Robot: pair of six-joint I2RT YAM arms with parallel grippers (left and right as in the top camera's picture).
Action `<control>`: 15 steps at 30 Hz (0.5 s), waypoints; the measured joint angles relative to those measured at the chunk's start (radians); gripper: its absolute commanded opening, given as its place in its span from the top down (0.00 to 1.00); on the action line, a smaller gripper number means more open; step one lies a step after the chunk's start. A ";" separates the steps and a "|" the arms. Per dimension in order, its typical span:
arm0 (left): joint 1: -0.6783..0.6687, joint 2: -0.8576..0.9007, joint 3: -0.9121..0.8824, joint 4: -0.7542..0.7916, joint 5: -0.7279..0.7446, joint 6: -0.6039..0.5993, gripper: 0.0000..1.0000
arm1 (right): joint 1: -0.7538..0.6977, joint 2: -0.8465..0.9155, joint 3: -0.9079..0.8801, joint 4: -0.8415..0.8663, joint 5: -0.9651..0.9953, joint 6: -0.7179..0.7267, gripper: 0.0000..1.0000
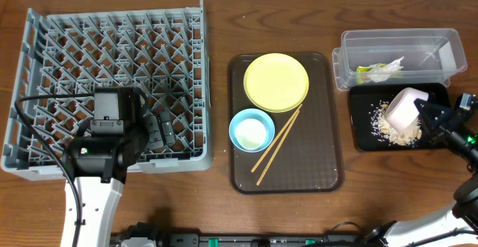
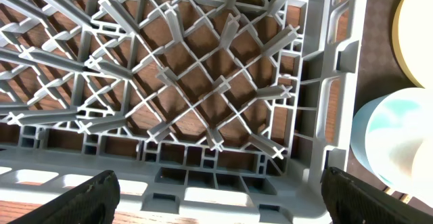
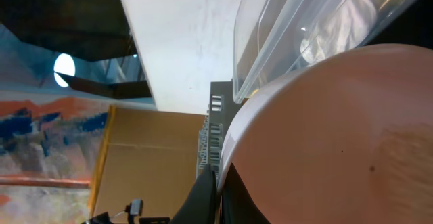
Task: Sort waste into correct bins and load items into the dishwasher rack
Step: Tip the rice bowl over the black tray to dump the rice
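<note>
Right Arm Holds Tipped Bowl Over Black Tray; Left Arm Over Rack

The right gripper (image 1: 430, 116), at the right edge of the overhead frame, is clamped on the white bowl (image 1: 405, 107). The bowl is tilted on its side above the black tray (image 1: 362, 120), and rice scraps (image 1: 388, 129) lie on the tray beneath it. In the right wrist view the bowl fills the lower right, with the wall of the clear tub (image 1: 396, 34) above it.

The clear tub sits at the upper right, just above the black tray. It contains the white wrapper (image 1: 393, 65) and the green-and-orange packet (image 1: 367, 73).

The left gripper (image 1: 160, 131) hangs over the lower edge of the dishwasher rack (image 1: 112, 45), which fills the upper left. Its fingers (image 2: 95, 197) stand wide apart with nothing between them.

The brown tray (image 1: 314, 157) lies at centre frame. On it rest the yellow plate (image 1: 276, 81), the blue bowl (image 1: 250, 130) below it, and the chopsticks (image 1: 276, 144), which lie diagonally just right of the blue bowl
</note>
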 measured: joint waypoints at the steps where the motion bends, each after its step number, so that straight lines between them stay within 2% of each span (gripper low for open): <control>1: 0.000 0.000 0.000 0.000 0.000 0.000 0.04 | 0.003 0.000 0.000 -0.001 0.000 0.005 0.99; 11: 0.000 0.000 0.000 0.000 0.000 0.000 0.04 | 0.094 0.000 0.000 0.015 -0.007 0.030 0.99; 15: 0.000 0.000 0.000 0.000 0.000 0.000 0.04 | 0.077 0.000 0.000 0.048 -0.008 0.034 0.99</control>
